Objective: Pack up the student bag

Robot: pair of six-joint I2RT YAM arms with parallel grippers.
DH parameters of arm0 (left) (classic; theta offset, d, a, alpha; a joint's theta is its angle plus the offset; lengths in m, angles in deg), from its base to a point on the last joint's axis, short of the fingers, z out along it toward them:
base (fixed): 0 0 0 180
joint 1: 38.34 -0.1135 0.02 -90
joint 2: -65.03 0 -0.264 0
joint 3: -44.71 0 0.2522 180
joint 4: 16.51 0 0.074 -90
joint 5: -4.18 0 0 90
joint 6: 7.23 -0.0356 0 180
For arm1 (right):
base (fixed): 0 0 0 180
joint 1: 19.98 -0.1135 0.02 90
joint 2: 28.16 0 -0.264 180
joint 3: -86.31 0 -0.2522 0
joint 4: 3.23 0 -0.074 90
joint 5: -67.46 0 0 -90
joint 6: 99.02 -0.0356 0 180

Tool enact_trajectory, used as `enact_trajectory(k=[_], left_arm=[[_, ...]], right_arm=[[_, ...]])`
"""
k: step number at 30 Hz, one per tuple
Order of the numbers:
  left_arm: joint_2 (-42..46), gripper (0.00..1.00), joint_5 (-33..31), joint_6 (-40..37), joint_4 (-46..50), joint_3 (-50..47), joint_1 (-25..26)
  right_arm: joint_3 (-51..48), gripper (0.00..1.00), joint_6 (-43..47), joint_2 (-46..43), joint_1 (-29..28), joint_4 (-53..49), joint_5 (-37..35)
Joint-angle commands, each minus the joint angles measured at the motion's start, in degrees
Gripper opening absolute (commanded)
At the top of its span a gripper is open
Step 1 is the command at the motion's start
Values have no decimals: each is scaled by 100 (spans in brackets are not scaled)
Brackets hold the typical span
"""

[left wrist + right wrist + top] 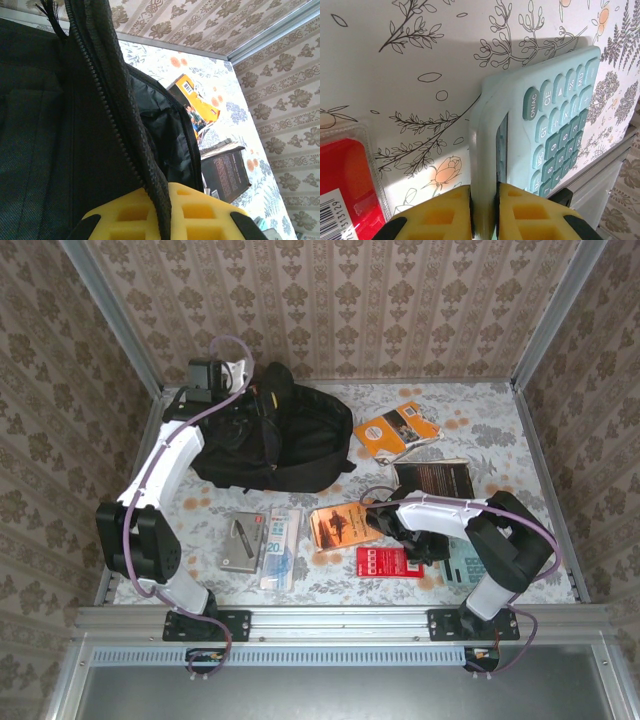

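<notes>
The student bag (pixel 290 445) is a large black backpack lying at the back left of the table. My left gripper (pixel 162 197) is shut on the bag's zippered opening edge (pixel 125 125), holding the flap up by the top of the bag (pixel 215 385). A pale teal calculator (pixel 555 120) lies at the front right (pixel 465 567). My right gripper (pixel 484 192) is shut on the calculator's top edge, one yellow finger (pixel 440 215) on each side, just above the flowered table (pixel 420 60).
An orange book (pixel 397 430) and a black book (pixel 433 478) lie right of the bag. In front of it are a brown book (pixel 343 524), a red pack (pixel 385 562), a grey box (pixel 242 540) and a blue-white pack (pixel 282 540). Metal rails edge the table.
</notes>
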Motion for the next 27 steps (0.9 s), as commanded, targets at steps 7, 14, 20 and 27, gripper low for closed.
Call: enact_trajectory(k=[7, 14, 20, 27], left_arm=[[295, 7, 252, 91, -463, 21, -77], [307, 7, 252, 112, -477, 22, -111], [310, 7, 251, 144, -507, 7, -122], [318, 7, 428, 184, -552, -4, -137]], right_arm=[[312, 15, -80, -98, -19, -197, 7], [886, 16, -165, 48, -270, -163, 328], [1297, 22, -177, 755, -504, -150, 220], [1216, 36, -230, 934, -537, -232, -95]])
